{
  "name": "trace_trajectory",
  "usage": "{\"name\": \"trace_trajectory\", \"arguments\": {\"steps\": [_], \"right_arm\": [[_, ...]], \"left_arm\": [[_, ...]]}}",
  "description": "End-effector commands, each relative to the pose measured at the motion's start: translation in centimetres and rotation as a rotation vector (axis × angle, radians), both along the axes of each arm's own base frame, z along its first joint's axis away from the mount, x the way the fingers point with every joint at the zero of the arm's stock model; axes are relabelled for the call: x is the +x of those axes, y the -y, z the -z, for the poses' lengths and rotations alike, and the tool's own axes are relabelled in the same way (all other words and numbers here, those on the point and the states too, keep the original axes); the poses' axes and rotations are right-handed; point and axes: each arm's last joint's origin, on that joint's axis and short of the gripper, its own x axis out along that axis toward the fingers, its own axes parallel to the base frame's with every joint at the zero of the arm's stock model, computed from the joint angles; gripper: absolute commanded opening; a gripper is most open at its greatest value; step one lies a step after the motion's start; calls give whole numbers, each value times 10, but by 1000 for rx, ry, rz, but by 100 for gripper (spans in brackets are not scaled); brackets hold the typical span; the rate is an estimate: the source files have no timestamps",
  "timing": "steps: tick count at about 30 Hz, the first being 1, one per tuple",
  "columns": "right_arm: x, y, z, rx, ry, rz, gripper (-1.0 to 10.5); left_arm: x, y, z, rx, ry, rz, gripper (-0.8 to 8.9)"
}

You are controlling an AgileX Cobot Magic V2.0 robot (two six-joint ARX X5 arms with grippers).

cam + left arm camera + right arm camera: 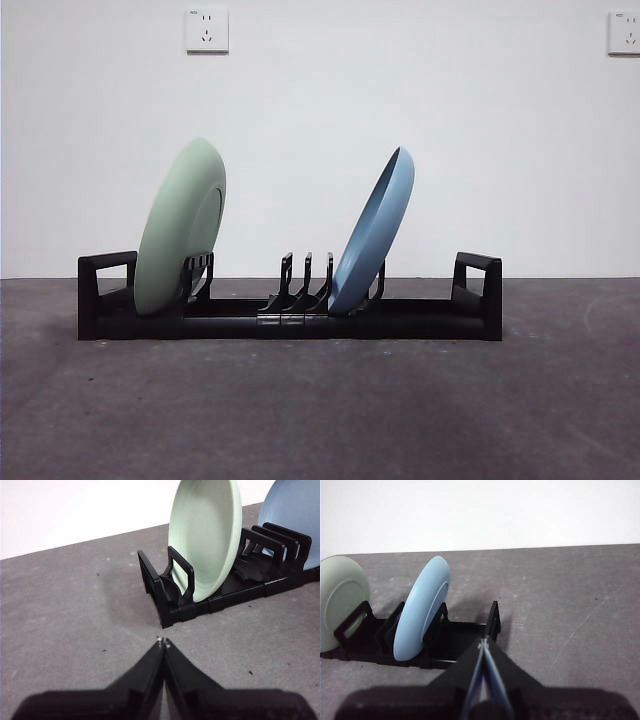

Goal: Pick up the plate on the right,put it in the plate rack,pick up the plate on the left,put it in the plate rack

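The plate rack [290, 318], black moulded plastic with curved prongs, sits on the grey, matte worktop [320, 410]. It holds a smooth green plate [180, 228] and a blue plate [372, 232], both tilted. The left end effector [163, 643] and the right end effector [483, 643] are pressed together, empty.

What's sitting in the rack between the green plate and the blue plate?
Nothing but empty black prongs of the plate rack. The front view shows no dish between the green plate and the blue plate.
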Motion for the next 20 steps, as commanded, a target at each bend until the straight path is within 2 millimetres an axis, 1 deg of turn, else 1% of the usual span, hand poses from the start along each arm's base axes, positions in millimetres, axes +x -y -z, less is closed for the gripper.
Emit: {"name": "trace_trajectory", "arguments": {"steps": [1,20], "right_arm": [[0,0,1,9,0,4,4],[1,0,1,8,-2,4,4]], "left_arm": [[1,0,5,-9,-14,-7,-4],[1,0,5,-23,-13,-12,-3]]}}
